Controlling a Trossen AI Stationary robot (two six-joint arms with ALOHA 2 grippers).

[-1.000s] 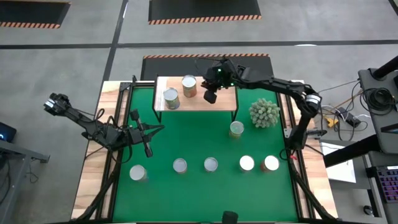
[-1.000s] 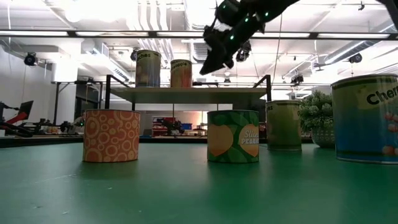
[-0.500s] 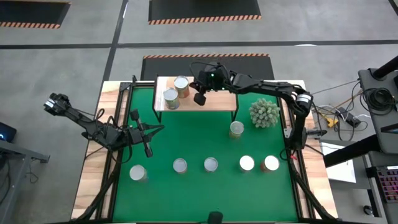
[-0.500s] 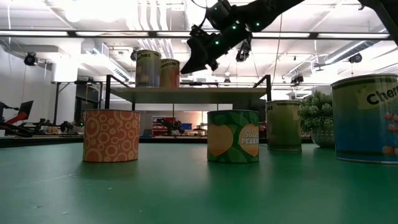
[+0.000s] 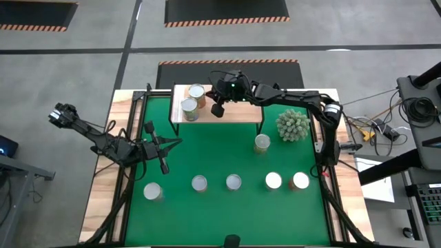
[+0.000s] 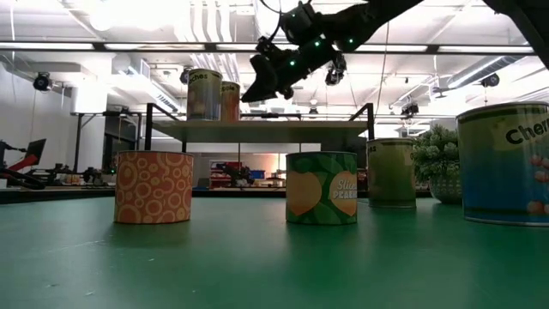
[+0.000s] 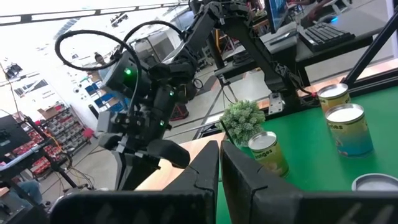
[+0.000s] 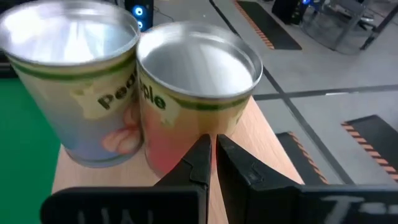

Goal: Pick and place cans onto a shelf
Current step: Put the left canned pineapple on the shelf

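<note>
Right gripper (image 5: 218,110) pressing against shelf can (image 5: 197,94).
Jaws together, empty; left gripper (image 5: 164,167) idling closed over worktop (image 5: 227,155).

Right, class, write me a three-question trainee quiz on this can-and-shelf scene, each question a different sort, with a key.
1. True or false: two cans stand on the shelf.
2. How many cans are on the green mat? A) four B) six C) eight
3. Fill in: the right gripper's fingers are ____.

Key: 1 true; 2 B; 3 shut
</note>
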